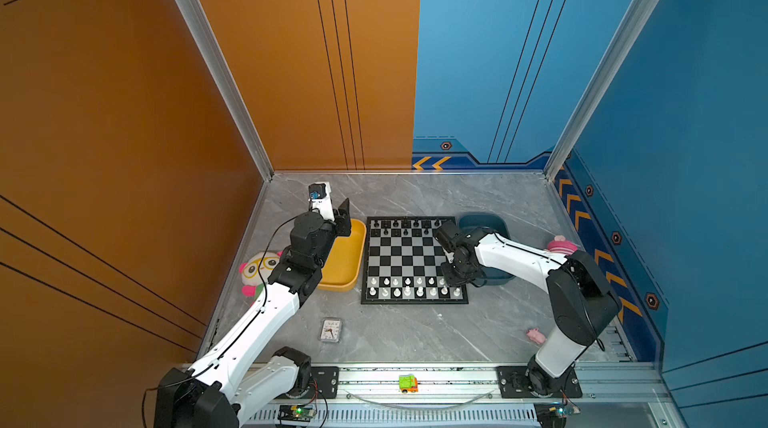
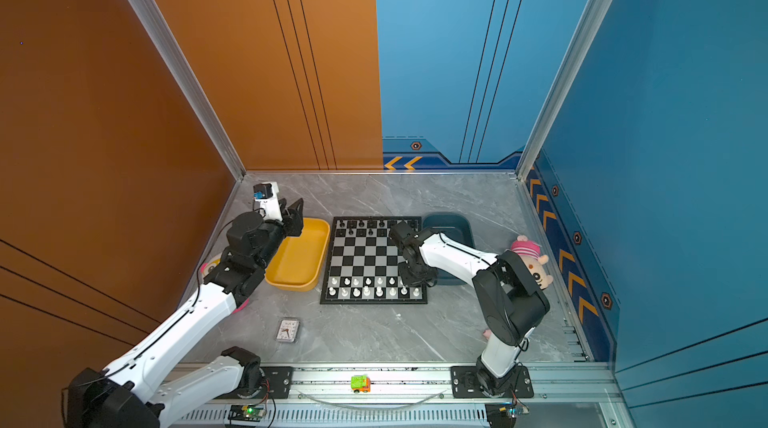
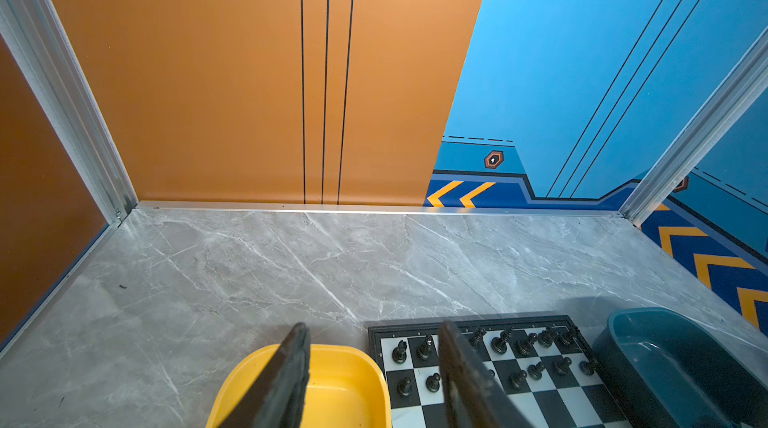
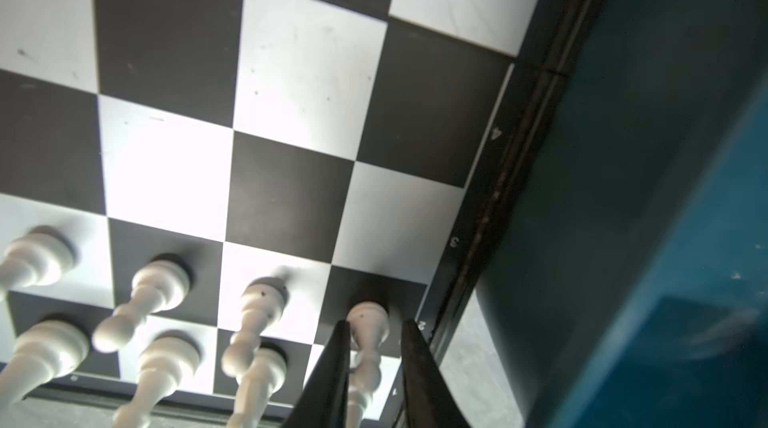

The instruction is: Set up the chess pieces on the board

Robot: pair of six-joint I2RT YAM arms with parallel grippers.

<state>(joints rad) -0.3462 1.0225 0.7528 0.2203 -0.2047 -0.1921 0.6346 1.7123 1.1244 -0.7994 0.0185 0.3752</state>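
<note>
The board [image 1: 405, 253] lies mid-table in both top views. Black chess pieces [image 1: 405, 224] fill its far rows and white chess pieces [image 1: 409, 286] its two near rows. My right gripper [image 4: 375, 322] is low over the board's near right corner [image 2: 409, 280], its jaws slightly apart on either side of a standing white pawn [image 4: 368, 316]. One finger sits close against the pawn and a gap shows at the other. My left gripper [image 3: 374, 326] hangs open and empty above the far end of the yellow tray [image 1: 345, 264].
A dark teal tray [image 1: 482, 222] sits against the board's right side, under my right arm. A plush toy [image 1: 257, 270] lies at the left, a pink plush [image 1: 561, 244] at the right. A small clock [image 1: 331, 329], a pink pig [image 1: 536, 335] and a green toy car [image 1: 408, 383] lie nearer the front.
</note>
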